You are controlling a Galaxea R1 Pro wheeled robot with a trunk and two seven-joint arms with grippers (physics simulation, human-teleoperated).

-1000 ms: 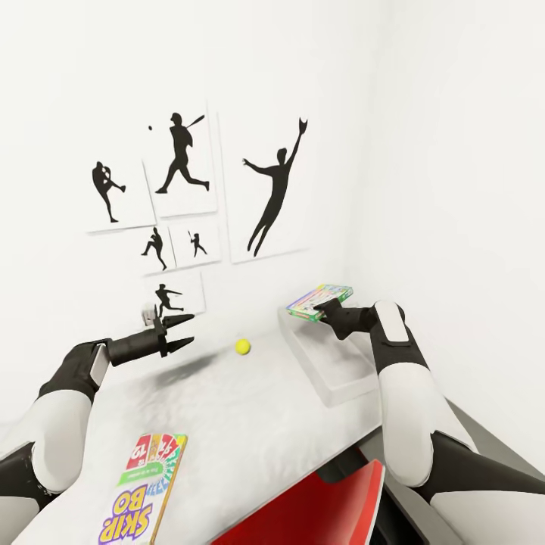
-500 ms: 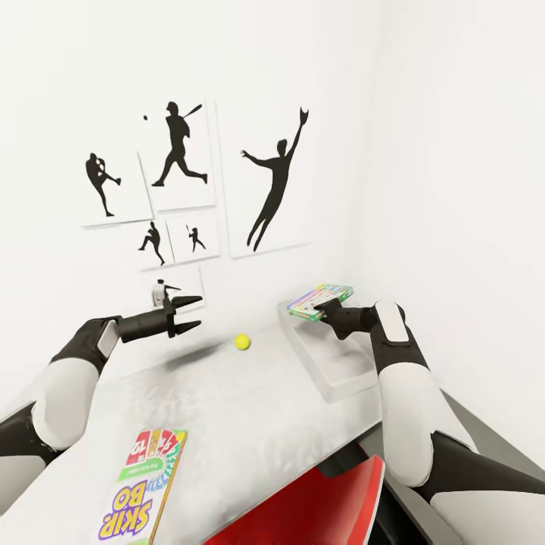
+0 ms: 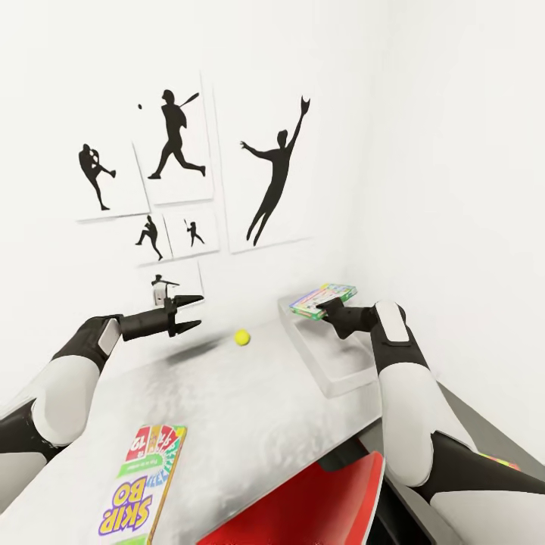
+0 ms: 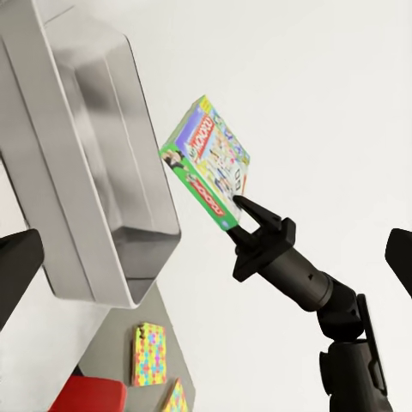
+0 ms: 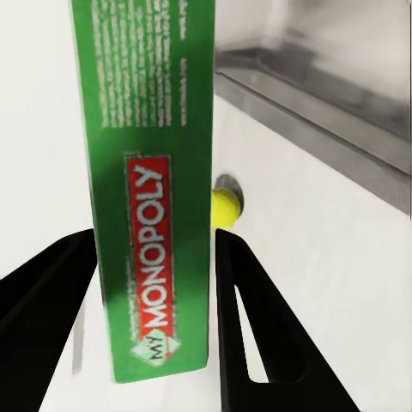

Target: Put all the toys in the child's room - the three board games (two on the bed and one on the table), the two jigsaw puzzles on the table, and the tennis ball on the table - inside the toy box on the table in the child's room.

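Observation:
My right gripper (image 3: 322, 304) is shut on a green-edged Monopoly board game (image 3: 323, 296), holding it in the air over the far end of the grey toy box (image 3: 327, 362). The right wrist view shows that game (image 5: 150, 172) clamped between the fingers. The tennis ball (image 3: 241, 337) lies on the pale table (image 3: 250, 409), left of the toy box. My left gripper (image 3: 185, 312) hovers open above the table, left of the ball. A Skip-Bo board game (image 3: 144, 484) lies flat near the table's front. Two jigsaw puzzles (image 4: 148, 352) lie on the dark cabinet top to the right of the toy box (image 4: 94, 172).
A red chair (image 3: 303, 503) is tucked against the table's front edge. The lower dark cabinet top (image 3: 484, 439) joins the table at the right. White walls close the corner behind, with baseball silhouettes (image 3: 276, 178) on the left wall.
The head view has shifted slightly. My left gripper has risen and moved a little toward the wall. The right gripper still holds the Monopoly game over the toy box.

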